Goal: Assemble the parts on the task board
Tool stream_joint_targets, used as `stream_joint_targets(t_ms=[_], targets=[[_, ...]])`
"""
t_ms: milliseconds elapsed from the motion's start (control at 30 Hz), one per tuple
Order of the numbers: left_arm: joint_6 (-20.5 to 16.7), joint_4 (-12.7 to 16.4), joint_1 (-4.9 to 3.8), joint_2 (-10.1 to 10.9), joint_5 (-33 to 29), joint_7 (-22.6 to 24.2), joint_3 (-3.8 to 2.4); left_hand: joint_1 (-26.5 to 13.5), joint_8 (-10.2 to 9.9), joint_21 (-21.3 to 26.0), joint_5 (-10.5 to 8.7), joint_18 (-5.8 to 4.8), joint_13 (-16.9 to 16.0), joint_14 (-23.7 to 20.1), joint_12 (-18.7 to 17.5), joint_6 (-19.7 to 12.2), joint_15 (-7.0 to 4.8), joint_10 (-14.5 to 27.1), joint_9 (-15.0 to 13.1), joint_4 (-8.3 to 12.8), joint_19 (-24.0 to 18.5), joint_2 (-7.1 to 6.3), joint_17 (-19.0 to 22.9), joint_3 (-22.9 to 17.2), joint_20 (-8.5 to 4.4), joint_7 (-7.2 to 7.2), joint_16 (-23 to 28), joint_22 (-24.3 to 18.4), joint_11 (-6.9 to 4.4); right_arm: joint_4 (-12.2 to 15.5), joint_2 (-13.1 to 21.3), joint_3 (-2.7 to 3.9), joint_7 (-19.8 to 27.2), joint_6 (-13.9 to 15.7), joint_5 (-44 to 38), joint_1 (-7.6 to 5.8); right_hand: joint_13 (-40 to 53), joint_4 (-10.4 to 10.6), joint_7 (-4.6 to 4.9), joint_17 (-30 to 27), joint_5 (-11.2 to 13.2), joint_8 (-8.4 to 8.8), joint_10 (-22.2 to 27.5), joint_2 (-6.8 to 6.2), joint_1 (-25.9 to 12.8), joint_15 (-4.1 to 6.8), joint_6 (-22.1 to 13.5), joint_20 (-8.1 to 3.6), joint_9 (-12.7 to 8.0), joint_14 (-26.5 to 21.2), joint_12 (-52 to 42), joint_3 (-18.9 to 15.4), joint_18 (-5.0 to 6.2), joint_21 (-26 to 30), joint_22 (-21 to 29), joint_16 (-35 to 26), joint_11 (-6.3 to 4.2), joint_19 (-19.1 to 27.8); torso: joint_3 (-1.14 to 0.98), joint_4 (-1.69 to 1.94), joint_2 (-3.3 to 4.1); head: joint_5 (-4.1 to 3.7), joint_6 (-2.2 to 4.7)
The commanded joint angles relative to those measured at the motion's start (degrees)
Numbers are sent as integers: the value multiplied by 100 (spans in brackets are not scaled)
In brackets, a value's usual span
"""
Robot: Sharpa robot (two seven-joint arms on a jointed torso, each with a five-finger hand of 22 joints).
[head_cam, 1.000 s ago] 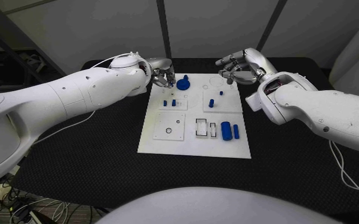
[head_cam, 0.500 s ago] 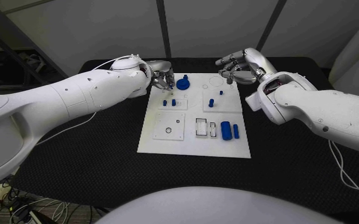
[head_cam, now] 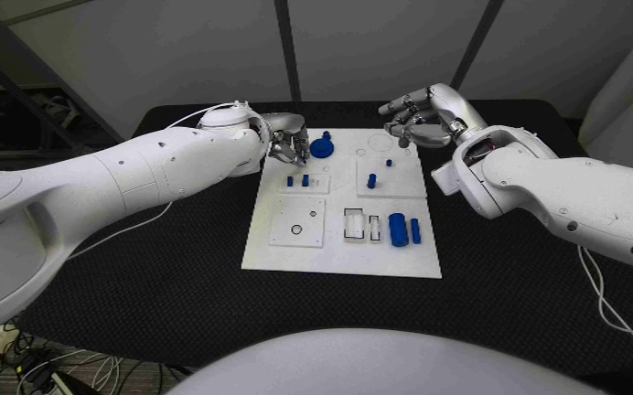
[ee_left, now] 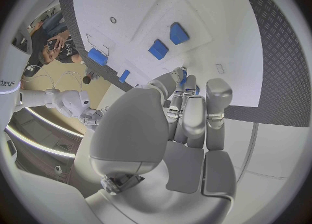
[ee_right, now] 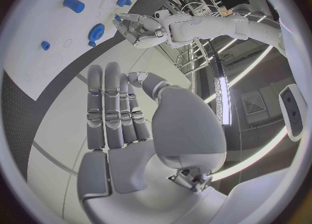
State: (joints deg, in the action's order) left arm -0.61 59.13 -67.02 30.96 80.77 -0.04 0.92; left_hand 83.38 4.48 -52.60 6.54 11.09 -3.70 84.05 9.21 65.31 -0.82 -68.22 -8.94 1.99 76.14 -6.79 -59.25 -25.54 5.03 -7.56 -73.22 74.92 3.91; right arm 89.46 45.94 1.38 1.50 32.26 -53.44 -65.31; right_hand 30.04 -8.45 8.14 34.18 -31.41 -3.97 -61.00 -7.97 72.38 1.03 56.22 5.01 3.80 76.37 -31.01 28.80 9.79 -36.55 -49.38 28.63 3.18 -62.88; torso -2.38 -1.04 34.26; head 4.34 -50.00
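The white task board [head_cam: 346, 230] lies mid-table. On it are a round blue knob [head_cam: 323, 148] at the far end, two short blue pegs [head_cam: 298, 180], two more pegs [head_cam: 380, 174] and a large blue cylinder [head_cam: 399, 230] beside a slimmer one. My left hand [head_cam: 288, 145] hovers over the board's far left corner, just left of the knob. Its fingers [ee_left: 189, 115] are curled together and pinch a small blue part [ee_left: 184, 80], mostly hidden. My right hand [head_cam: 417, 121] hangs off the far right corner, fingers [ee_right: 114, 104] straight and holding nothing.
Black table [head_cam: 158, 267] surrounds the board on all sides. Square white inserts with holes and slots [head_cam: 298, 223] sit on the board's near half. Grey wall panels stand behind the table's far edge.
My left hand has crept a little rightward and nearer, onto the board's far left corner beside the knob. The right hand has stayed put.
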Motion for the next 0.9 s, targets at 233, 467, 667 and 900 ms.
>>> stream_joint_targets(t_ms=[233, 467, 667, 900], targets=[[178, -43, 24, -10, 14, -59, 3, -60, 10, -11, -41, -386, -2, 60, -32, 48, -6, -53, -9, 5, 1, 5, 6, -46, 13, -3, -3, 116, -4, 4, 0, 4, 54, -23, -16, -11, -9, -10, 33, -1, -25, 33, 18, 49, -5, -11, 1, -2, -5, 44, -18, -39, 64, 21, 8, -18, 37, -35, -1, 7, 0, 6, 0], [229, -37, 28, -11, 18, -73, 6, -67, 10, -10, -58, -385, -4, 60, -35, 55, -7, -62, -8, 10, -3, 13, 2, -58, 13, 0, -8, 118, -7, 0, -5, 4, 56, -26, -16, -11, -9, -10, 33, -1, -25, 33, 18, 49, -5, -11, 1, -2, -5, 44, -18, -39, 64, 21, 8, -18, 37, -35, 0, 3, 0, 16, 0], [237, -32, 29, -26, 19, -69, 8, -67, 10, -10, -58, -385, -4, 60, -35, 55, -7, -62, -8, 10, -3, 13, 2, -58, 13, 0, -8, 118, -7, -2, -4, 4, 57, -26, -16, -11, -9, -10, 33, -1, -25, 33, 18, 49, -5, -11, 1, -2, -5, 44, -18, -39, 64, 21, 8, -18, 37, -35, -1, -1, -1, 16, 0], [233, -42, 31, -58, 19, -52, 12, -123, -13, -12, -93, -385, 1, 56, -69, 28, -2, -42, 5, 19, -12, -19, 21, -61, 16, -7, -5, 125, 2, 1, -2, 4, 55, -27, -16, -11, -9, -10, 33, -1, -25, 33, 18, 49, -5, -11, 1, -2, -5, 44, -18, -39, 64, 21, 8, -18, 37, -35, -1, 3, -1, 6, 0]])
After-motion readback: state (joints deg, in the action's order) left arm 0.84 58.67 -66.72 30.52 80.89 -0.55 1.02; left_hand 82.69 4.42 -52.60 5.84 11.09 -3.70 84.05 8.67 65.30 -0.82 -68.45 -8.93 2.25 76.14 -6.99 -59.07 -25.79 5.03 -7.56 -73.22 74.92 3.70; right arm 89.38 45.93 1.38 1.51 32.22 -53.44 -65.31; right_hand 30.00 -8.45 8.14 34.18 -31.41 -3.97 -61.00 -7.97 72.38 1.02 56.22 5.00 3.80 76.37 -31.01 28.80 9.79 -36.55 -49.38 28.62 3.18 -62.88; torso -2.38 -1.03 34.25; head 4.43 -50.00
